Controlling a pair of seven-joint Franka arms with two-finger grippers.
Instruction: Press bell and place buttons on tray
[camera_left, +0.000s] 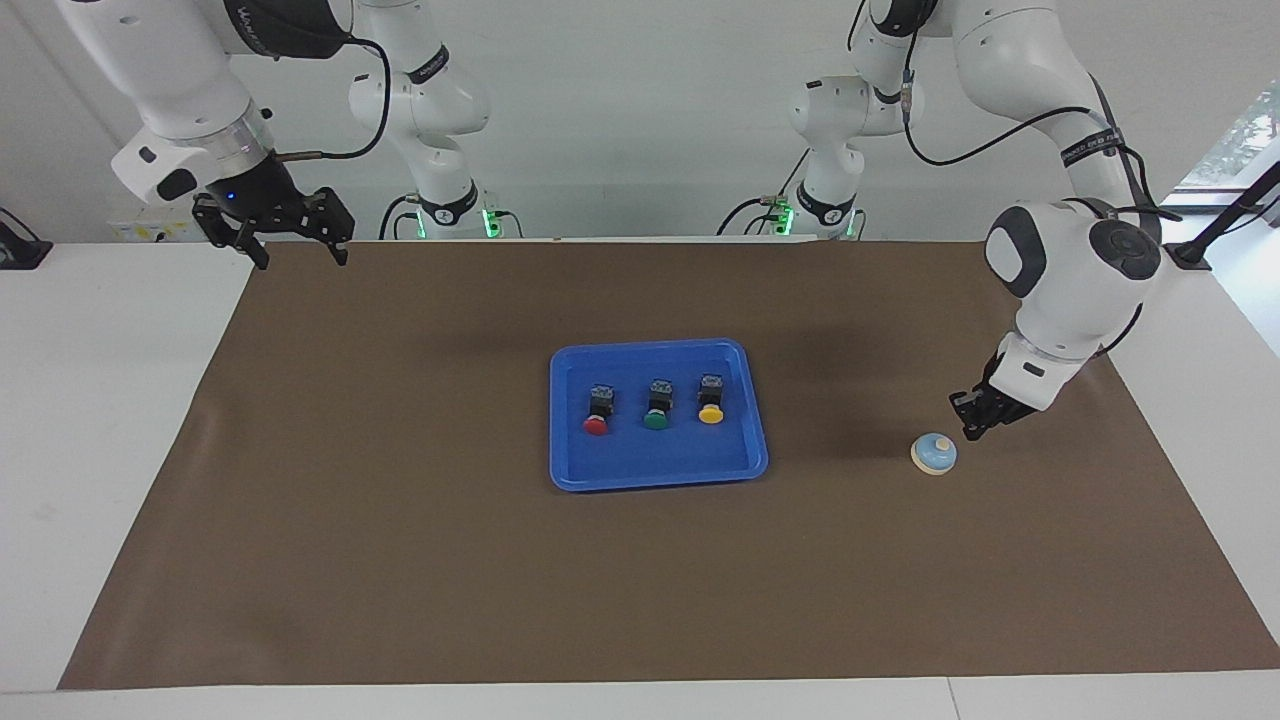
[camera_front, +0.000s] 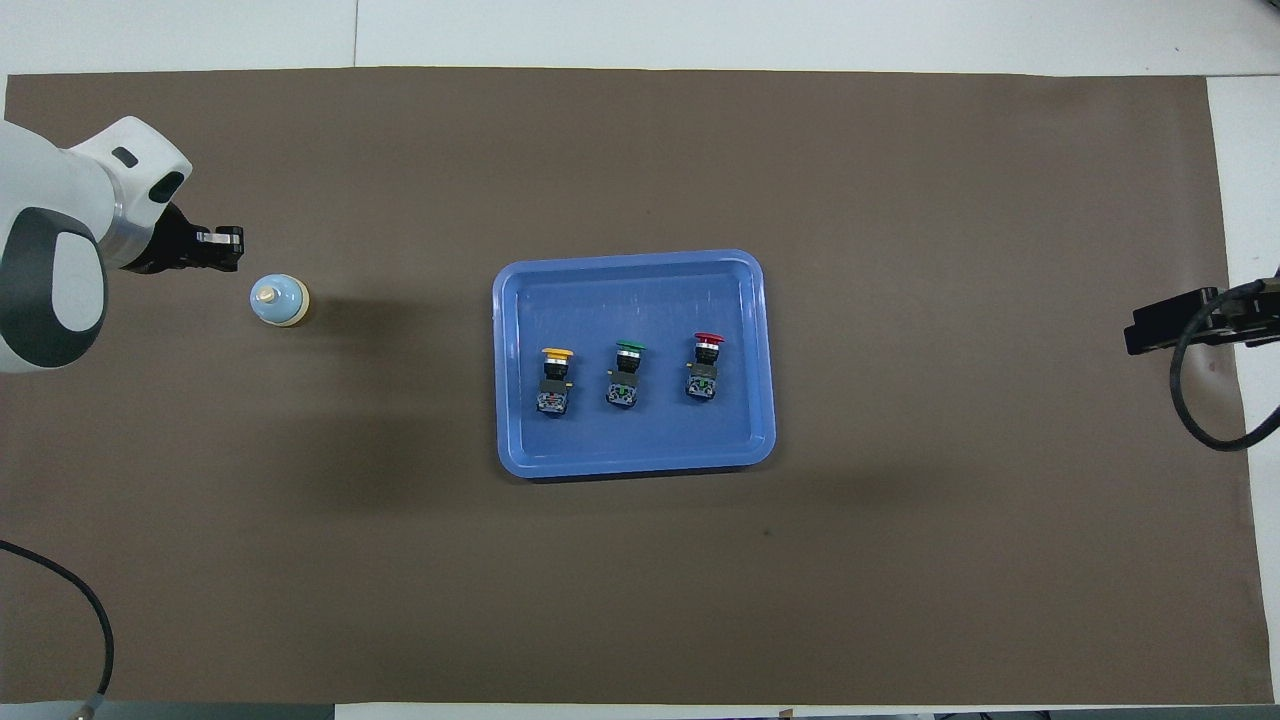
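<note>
The bell (camera_left: 933, 453) (camera_front: 279, 300) stands on the brown mat toward the left arm's end of the table. My left gripper (camera_left: 966, 417) (camera_front: 222, 249) is shut and empty, low over the mat just beside the bell and not touching it. The blue tray (camera_left: 660, 468) (camera_front: 630, 296) lies at the middle of the mat. In it the red button (camera_left: 597, 412) (camera_front: 705, 366), the green button (camera_left: 657, 406) (camera_front: 625, 373) and the yellow button (camera_left: 711, 400) (camera_front: 555, 380) lie in a row. My right gripper (camera_left: 294, 240) waits open and raised over the mat's edge.
The brown mat (camera_left: 400, 560) (camera_front: 900, 560) covers most of the white table. Only the right gripper's dark edge and its cable (camera_front: 1195, 400) show in the overhead view, at the right arm's end.
</note>
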